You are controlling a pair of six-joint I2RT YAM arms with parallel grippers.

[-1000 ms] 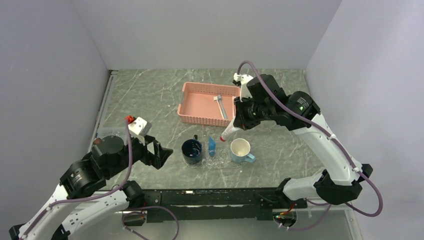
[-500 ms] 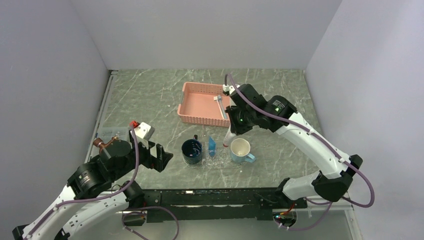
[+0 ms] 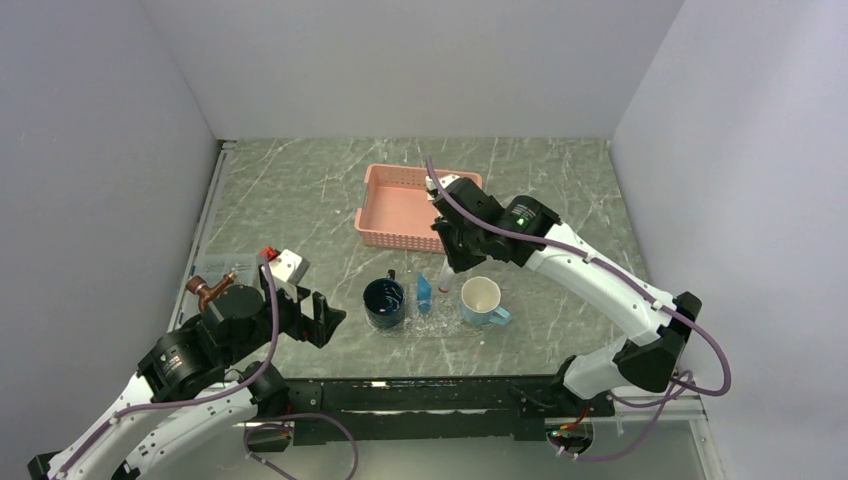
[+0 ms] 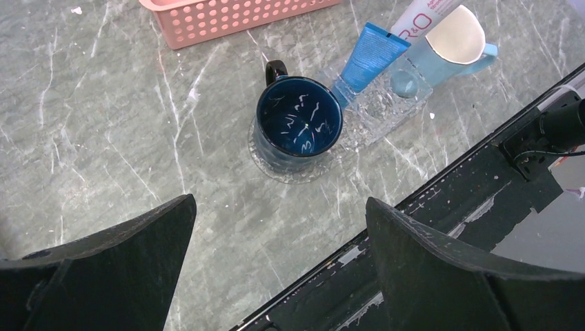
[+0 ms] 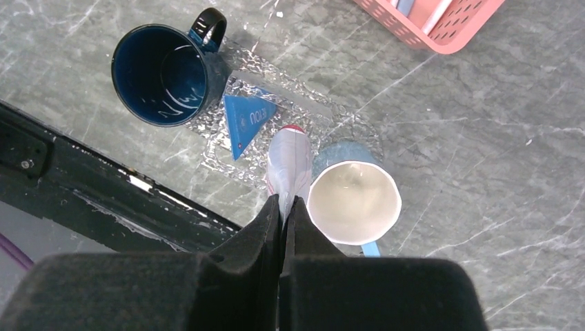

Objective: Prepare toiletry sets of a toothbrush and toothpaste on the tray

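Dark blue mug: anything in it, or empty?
Empty. Both wrist views look into the dark blue mug and show only glare on its bare inside; the blue toothpaste tube sits outside, beside it.

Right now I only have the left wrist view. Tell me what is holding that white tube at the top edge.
Observer: The right pincer is shut on the white tube.
Operator: Give me its cap end.
Observer: The red cap points down toward the clear tray, between the blue tube and the pale mug.
Operator: My view cuts that mug off. Say whether it holds anything.
Observer: Its inside looks empty in the right wrist view.
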